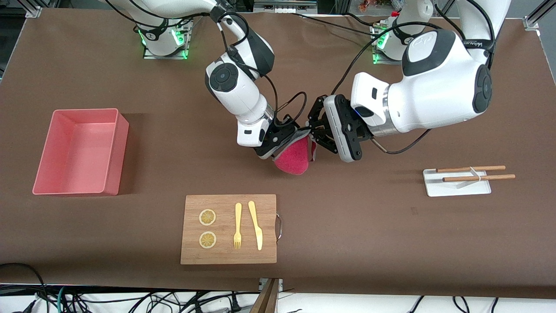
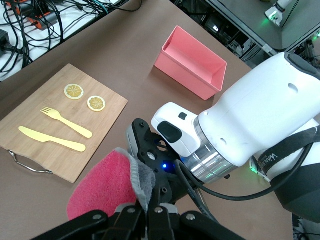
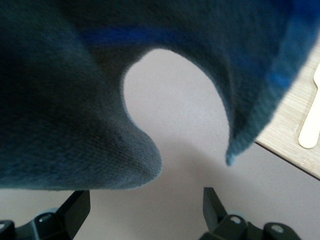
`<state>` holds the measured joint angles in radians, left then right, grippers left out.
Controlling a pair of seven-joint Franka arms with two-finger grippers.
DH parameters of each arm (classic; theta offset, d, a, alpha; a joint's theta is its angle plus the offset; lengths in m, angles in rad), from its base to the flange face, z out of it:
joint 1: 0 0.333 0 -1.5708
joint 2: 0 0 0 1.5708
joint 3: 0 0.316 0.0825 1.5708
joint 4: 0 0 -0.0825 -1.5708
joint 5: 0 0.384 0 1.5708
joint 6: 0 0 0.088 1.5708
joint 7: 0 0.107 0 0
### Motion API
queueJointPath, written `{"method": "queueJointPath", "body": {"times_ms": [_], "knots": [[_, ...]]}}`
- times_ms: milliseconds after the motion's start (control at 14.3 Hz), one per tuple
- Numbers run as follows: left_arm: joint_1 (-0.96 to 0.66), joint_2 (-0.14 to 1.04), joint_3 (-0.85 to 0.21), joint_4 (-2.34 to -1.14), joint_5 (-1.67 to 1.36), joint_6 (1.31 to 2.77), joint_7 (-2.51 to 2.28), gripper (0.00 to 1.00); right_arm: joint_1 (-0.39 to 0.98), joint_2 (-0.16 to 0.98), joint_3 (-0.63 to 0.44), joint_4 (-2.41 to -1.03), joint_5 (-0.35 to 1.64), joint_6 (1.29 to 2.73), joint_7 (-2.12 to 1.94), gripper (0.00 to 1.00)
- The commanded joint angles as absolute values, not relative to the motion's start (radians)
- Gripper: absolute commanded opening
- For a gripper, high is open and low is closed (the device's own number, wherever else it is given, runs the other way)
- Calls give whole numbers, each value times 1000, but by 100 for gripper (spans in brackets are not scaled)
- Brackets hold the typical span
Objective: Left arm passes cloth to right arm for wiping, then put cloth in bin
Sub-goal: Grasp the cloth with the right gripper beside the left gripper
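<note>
Toward the right arm's end of the table, the pink bin (image 1: 110,174) sits empty. Over mid-table the left gripper (image 1: 310,132) pinches the cloth (image 1: 297,158). The right gripper (image 1: 282,148) is spread wide just beside it, not yet gripping: handover, wiping and binning all remain.

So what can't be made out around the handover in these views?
Front view: whether the open right gripper touches the cloth; its fingertips are lost between the cloth and the left gripper.
Right wrist view: the cloth, close and blurred, fills most of the frame and hides the left gripper.
Left wrist view: both grippers' fingertips, covered by the cloth.
</note>
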<state>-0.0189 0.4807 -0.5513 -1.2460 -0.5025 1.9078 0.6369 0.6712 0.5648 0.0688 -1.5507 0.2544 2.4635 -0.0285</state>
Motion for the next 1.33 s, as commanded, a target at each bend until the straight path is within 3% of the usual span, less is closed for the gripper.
{"method": "queueJointPath", "body": {"times_ms": [0, 349, 907, 1256], "knots": [[-5, 445, -580, -1253, -489, 1869, 641, 0, 684, 584, 67, -1522, 278, 2490, -35, 100], [11, 451, -588, -1249, -624, 1836, 655, 0, 660, 583, 64, -1548, 281, 2503, -222, 100], [23, 423, -581, -1249, -583, 1792, 643, 0, 643, 500, 66, -1650, 412, 2571, -650, 100], [26, 380, -580, -1249, -508, 1701, 595, 0, 607, 407, 54, -1669, 644, 2393, -981, 100]]}}
